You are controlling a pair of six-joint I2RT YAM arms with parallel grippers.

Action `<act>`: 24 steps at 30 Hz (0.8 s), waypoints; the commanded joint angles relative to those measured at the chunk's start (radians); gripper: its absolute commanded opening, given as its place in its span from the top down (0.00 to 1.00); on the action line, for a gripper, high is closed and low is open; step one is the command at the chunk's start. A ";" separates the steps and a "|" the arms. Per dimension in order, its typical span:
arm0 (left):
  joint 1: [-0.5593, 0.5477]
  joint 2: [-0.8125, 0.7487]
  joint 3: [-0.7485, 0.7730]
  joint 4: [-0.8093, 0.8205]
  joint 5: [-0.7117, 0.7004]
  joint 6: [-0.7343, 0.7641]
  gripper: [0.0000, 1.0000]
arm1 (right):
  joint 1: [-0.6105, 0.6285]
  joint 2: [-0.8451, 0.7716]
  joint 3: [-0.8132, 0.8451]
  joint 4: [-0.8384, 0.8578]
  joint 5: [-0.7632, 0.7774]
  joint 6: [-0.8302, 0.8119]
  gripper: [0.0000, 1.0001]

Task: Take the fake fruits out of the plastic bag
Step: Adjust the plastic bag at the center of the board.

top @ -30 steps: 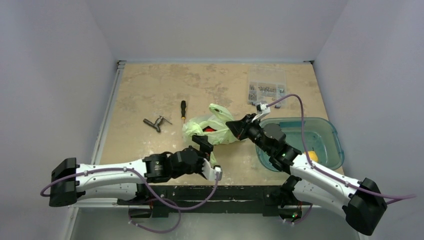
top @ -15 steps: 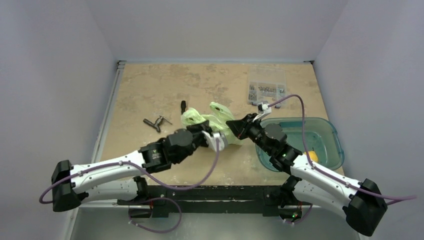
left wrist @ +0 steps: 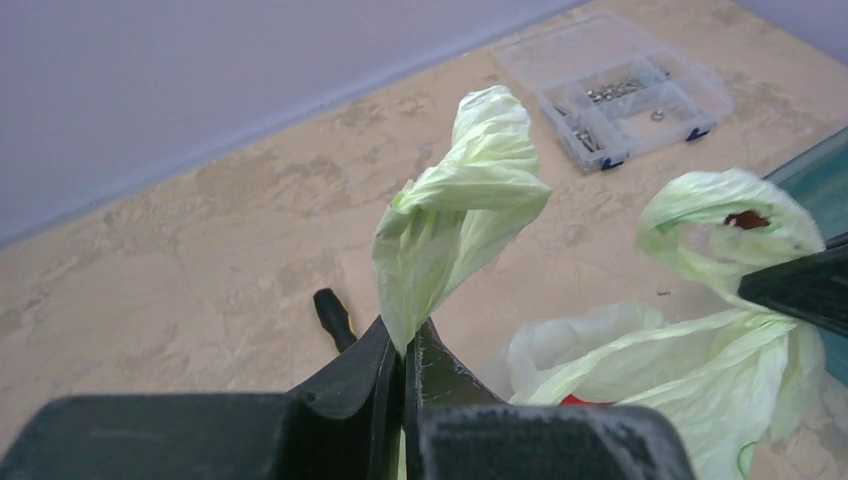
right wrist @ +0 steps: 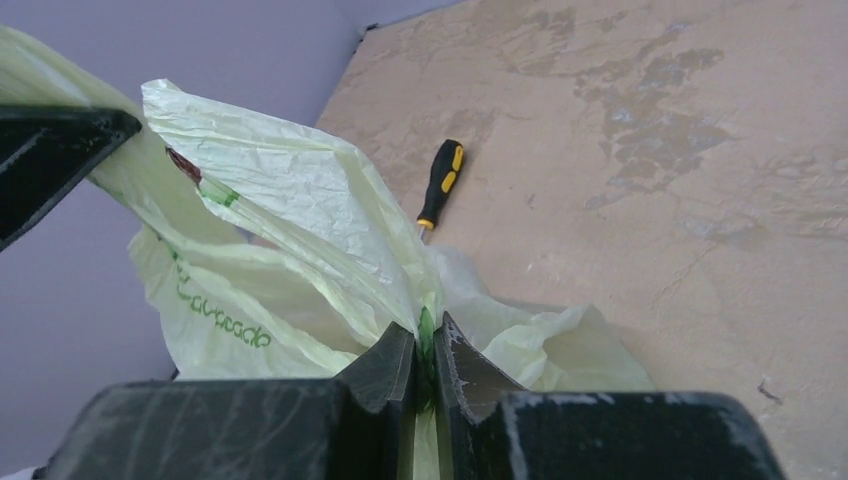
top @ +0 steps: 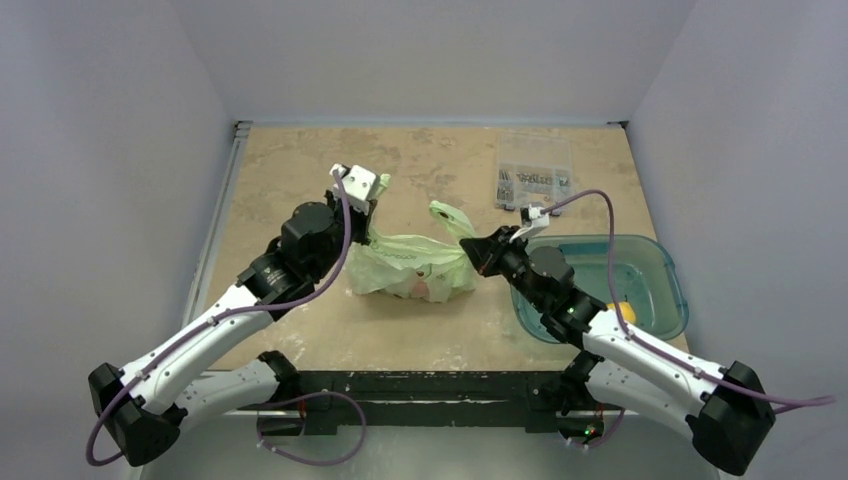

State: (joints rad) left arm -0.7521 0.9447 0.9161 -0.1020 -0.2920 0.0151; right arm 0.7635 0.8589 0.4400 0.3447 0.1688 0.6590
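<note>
The pale-green plastic bag (top: 400,262) hangs between my two grippers above the table. My left gripper (top: 368,205) is shut on its left handle (left wrist: 460,215), with the film pinched between the jaws (left wrist: 405,335). The other handle is clamped in my right gripper (top: 472,248), which is also shut on the film (right wrist: 428,335). The bag's printed side (right wrist: 215,320) faces the right wrist camera. A red fake fruit (left wrist: 575,400) shows low in the bag's mouth, and as a pinkish patch (top: 423,290) through the film. No other fruit shows inside.
A teal tub (top: 655,262) at the right holds a round yellow fruit (top: 625,310). A clear parts box (top: 533,170) lies at the far right. A black-and-yellow screwdriver (right wrist: 440,183) lies on the table beyond the bag, its handle (left wrist: 333,318) beside my left fingers.
My left gripper went from open near the front to shut on the bag's left handle, then lifted it up and away to the left. The bag is now held up by both handles.
</note>
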 commanded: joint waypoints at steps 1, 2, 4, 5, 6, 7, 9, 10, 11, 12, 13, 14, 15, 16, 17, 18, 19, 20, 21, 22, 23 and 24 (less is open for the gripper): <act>0.069 0.005 0.018 -0.019 -0.070 -0.155 1.00 | -0.067 0.092 0.186 -0.062 0.044 -0.086 0.96; 0.108 0.012 0.031 -0.031 -0.045 -0.208 1.00 | -0.095 0.140 0.247 -0.083 0.019 -0.111 0.98; 0.190 0.073 0.136 -0.123 0.051 -0.312 1.00 | -0.134 0.254 0.403 -0.156 -0.006 -0.163 1.00; 0.214 0.117 0.210 -0.193 0.080 -0.360 1.00 | -0.149 0.304 0.480 -0.193 -0.008 -0.190 1.00; 0.230 0.162 0.285 -0.262 0.105 -0.410 1.00 | -0.162 0.352 0.589 -0.233 -0.010 -0.210 1.00; 0.239 0.206 0.366 -0.329 0.118 -0.426 1.00 | -0.177 0.391 0.666 -0.276 -0.012 -0.226 1.00; 0.248 0.272 0.491 -0.400 0.152 -0.444 1.00 | -0.200 0.460 0.793 -0.335 -0.033 -0.250 1.00; 0.250 0.292 0.537 -0.417 0.164 -0.443 1.00 | -0.206 0.483 0.847 -0.371 -0.039 -0.261 1.00; 0.250 0.302 0.564 -0.417 0.176 -0.436 1.00 | -0.209 0.503 0.882 -0.405 -0.039 -0.271 1.00; 0.251 0.303 0.574 -0.402 0.190 -0.425 1.00 | -0.208 0.505 0.896 -0.414 -0.039 -0.278 1.00; 0.251 0.299 0.570 -0.387 0.203 -0.417 1.00 | -0.208 0.500 0.888 -0.412 -0.045 -0.278 1.00; 0.250 0.291 0.556 -0.376 0.215 -0.416 1.00 | -0.208 0.485 0.862 -0.406 -0.048 -0.272 1.00; 0.250 0.279 0.530 -0.365 0.228 -0.415 1.00 | -0.208 0.467 0.817 -0.398 -0.049 -0.259 1.00; 0.251 0.261 0.477 -0.348 0.240 -0.418 1.00 | -0.209 0.440 0.762 -0.391 -0.049 -0.242 1.00; 0.251 0.246 0.429 -0.329 0.251 -0.422 1.00 | -0.209 0.404 0.690 -0.384 -0.050 -0.221 1.00; 0.251 0.231 0.378 -0.313 0.261 -0.425 1.00 | -0.209 0.379 0.620 -0.369 -0.047 -0.206 0.99; 0.251 0.220 0.330 -0.301 0.269 -0.427 1.00 | -0.207 0.346 0.540 -0.353 -0.060 -0.191 0.93; 0.251 0.208 0.283 -0.290 0.276 -0.427 1.00 | -0.207 0.316 0.469 -0.351 -0.089 -0.167 0.90; 0.251 0.204 0.244 -0.288 0.278 -0.422 1.00 | -0.207 0.288 0.407 -0.325 -0.115 -0.146 0.87; 0.249 0.198 0.207 -0.289 0.273 -0.419 1.00 | -0.207 0.263 0.352 -0.320 -0.141 -0.127 0.84; 0.246 0.197 0.196 -0.311 0.257 -0.427 1.00 | -0.207 0.229 0.303 -0.334 -0.162 -0.118 0.79; 0.241 0.199 0.209 -0.340 0.229 -0.442 1.00 | -0.205 0.211 0.285 -0.342 -0.165 -0.114 0.73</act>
State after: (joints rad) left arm -0.5064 1.1511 1.1641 -0.4164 -0.0540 -0.3866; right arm 0.5552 1.1473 0.8421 0.0082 0.0834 0.4850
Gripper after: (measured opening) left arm 0.009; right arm 0.190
